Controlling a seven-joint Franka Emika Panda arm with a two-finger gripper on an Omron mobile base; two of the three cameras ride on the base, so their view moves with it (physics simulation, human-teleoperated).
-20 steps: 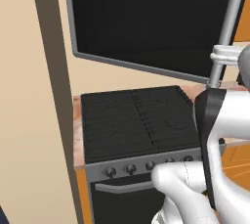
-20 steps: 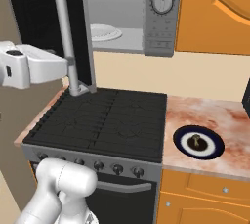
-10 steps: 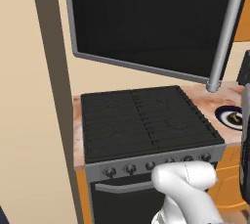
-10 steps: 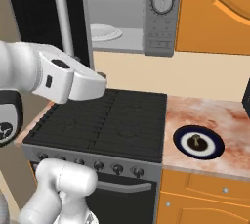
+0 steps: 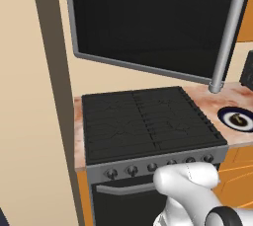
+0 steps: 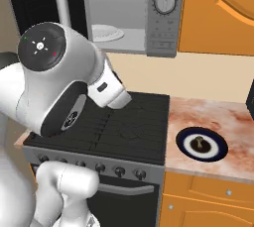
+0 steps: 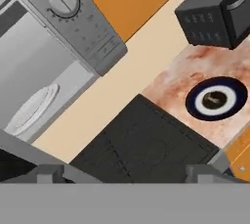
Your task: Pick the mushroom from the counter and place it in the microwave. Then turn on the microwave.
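The microwave [image 6: 134, 13] hangs above the stove top [image 6: 114, 127], its door [image 5: 148, 27] swung open to the left, a white plate [image 6: 106, 32] inside. The counter [image 6: 218, 122] lies right of the stove; on it a round dish [image 6: 202, 144] holds the mushroom [image 6: 198, 143], with a dark box [image 7: 219, 10] farther right

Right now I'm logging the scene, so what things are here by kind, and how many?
Mushroom: 1
Dark-rimmed dish: 1
White plate: 1
Microwave: 1
Stove top: 1
Counter: 1
Total: 6
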